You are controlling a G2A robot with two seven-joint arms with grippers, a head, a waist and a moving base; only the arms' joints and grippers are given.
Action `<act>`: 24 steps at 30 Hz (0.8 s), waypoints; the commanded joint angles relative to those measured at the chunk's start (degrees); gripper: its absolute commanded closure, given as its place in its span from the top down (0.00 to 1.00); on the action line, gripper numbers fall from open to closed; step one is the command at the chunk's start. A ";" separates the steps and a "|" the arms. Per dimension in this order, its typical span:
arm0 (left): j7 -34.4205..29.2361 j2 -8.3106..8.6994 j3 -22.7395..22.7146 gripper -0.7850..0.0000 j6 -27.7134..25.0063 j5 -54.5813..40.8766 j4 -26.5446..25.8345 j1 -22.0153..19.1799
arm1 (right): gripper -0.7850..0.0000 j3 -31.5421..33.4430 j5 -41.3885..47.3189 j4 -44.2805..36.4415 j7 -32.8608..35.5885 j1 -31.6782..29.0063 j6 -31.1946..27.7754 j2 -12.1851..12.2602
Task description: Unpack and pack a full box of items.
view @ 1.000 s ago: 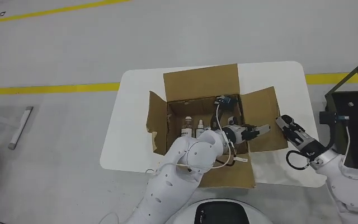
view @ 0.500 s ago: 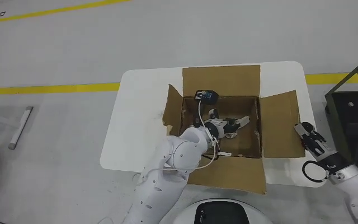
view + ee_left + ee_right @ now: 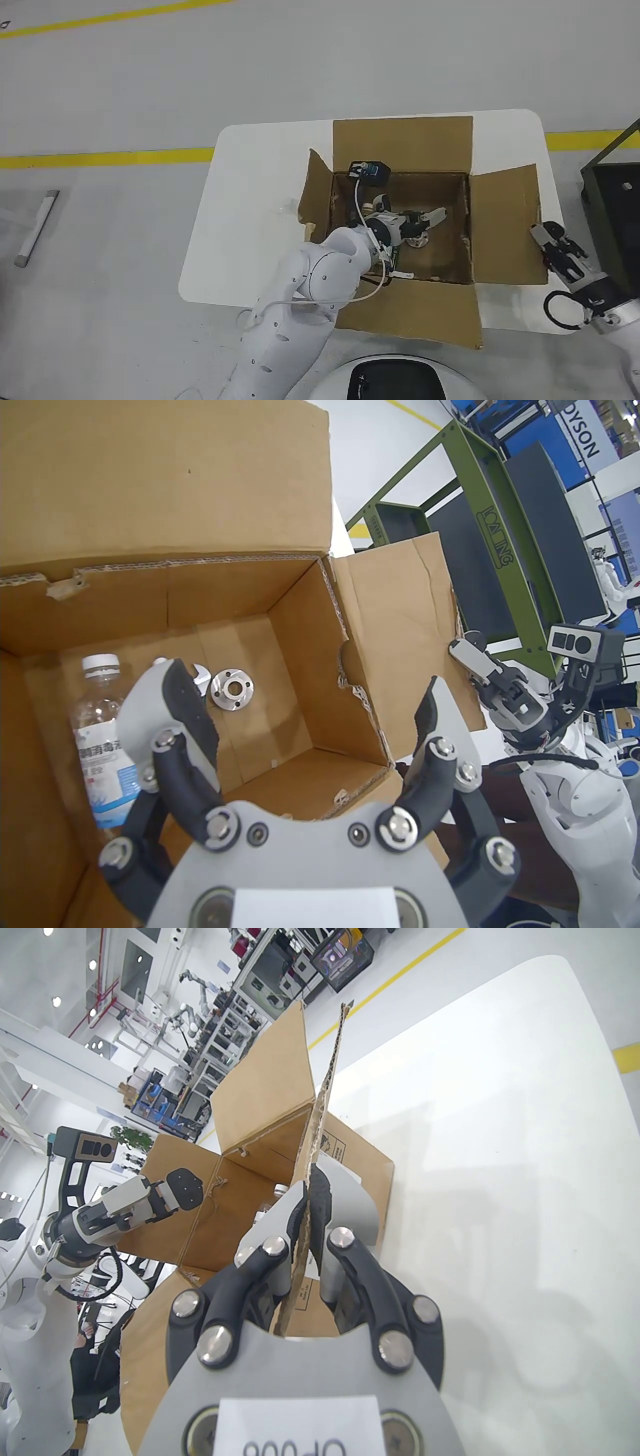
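A white desk with rounded corners [image 3: 240, 220] carries an open brown cardboard box [image 3: 400, 150], its four flaps folded outward. The box sits toward the desk's right half, and its right flap [image 3: 505, 225] lies out flat over the desk top.

Inside the box, near one wall, you have a clear plastic bottle with a white cap and a blue-and-white label [image 3: 102, 720]. Your left hand [image 3: 307, 695] hovers above the box, its two fingers spread wide apart and holding nothing; both are higher up than the bottle. A round silver metal flange with a centre hole and small bolt holes [image 3: 231, 689] lies flat on the box floor, near the bottle and below the left hand's fingertips.

At the outer edge of the right flap, your right hand [image 3: 311, 1193] is closed tight on the cardboard, with one finger pad on each face of the flap. Past the desk's right side stands a green metal frame [image 3: 610, 210].
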 commanded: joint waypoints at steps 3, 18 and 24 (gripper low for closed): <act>0.77 0.46 1.29 1.00 -1.40 9.34 1.63 -0.47 | 0.00 -0.09 -0.30 0.36 0.13 0.19 -0.08 -0.03; -12.13 -0.38 6.50 1.00 3.96 27.62 10.22 -5.64 | 0.00 -0.01 -0.81 0.72 -0.76 -0.84 -0.70 -0.31; -12.51 -0.70 6.86 1.00 4.33 27.57 11.48 -6.05 | 0.00 -0.14 -0.98 0.63 -1.07 -1.08 -1.02 -0.42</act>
